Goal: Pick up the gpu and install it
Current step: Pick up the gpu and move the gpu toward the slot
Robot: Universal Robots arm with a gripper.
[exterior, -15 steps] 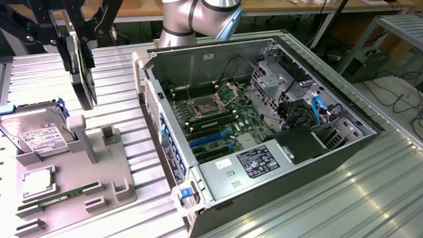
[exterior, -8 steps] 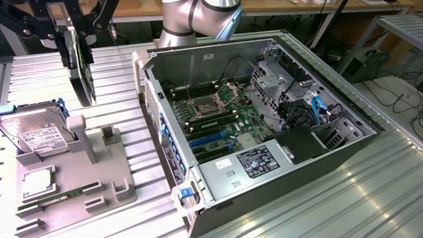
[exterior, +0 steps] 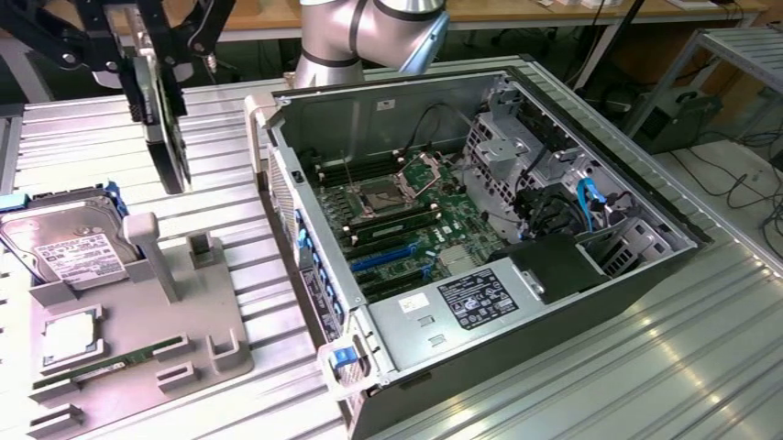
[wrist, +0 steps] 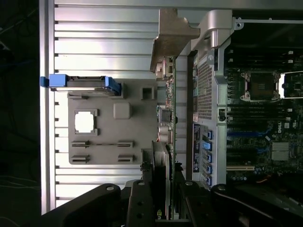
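The gpu (exterior: 167, 142) hangs upright on its edge, held from above by my gripper (exterior: 157, 53), which is shut on it. It hovers over the ribbed metal table to the exterior view's left of the open computer case (exterior: 490, 229), above the grey fixture's edge nearest the case. In the wrist view the gpu (wrist: 166, 123) appears edge-on, with its silver end bracket (wrist: 173, 33) at the far end and my gripper (wrist: 165, 194) clamped on the near end. It lies alongside the case's rear wall (wrist: 204, 90). The motherboard's blue expansion slots (exterior: 389, 258) are unoccupied.
A grey fixture (exterior: 183, 330) on the table carries a hard drive (exterior: 68, 243) with a white label, a CPU (exterior: 71, 335) and a RAM stick (exterior: 110, 362). Inside the case are the CPU socket (exterior: 380, 194), black cables and a blue cable (exterior: 588, 206).
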